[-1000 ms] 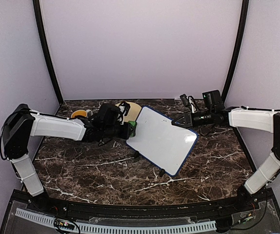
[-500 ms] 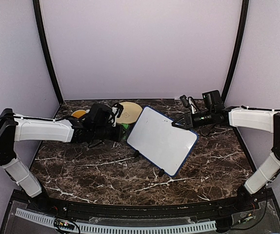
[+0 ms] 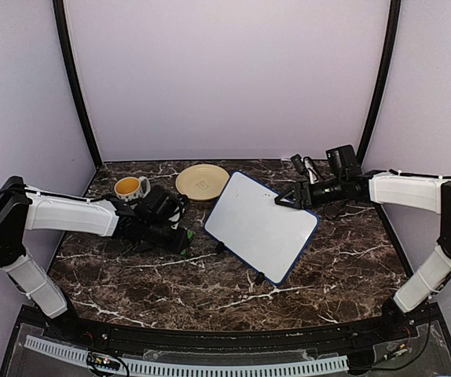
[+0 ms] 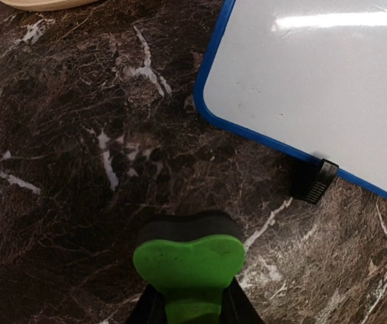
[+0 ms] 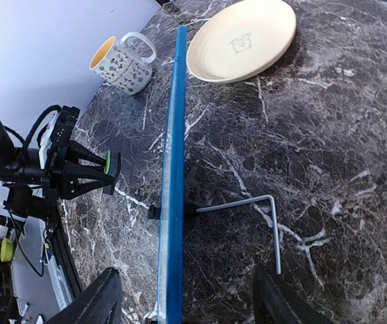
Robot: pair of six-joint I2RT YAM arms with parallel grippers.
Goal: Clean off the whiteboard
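Change over the last 1 second: the left gripper has drawn back from the left edge of the whiteboard toward the near left and now stands well apart from it, low over the marble table. It remains clamped on a green and black eraser. The yellow plate and the mug, partly hidden by that arm before, are now in full view.

The whiteboard has not shifted. It stands tilted on a wire stand at mid-table, and its face shows white. The right gripper keeps its post at the board's far right edge, fingers spread wide with the edge between them.

Markings: 1 small print at the plate's centre and dark motifs on the mug, neither legible.
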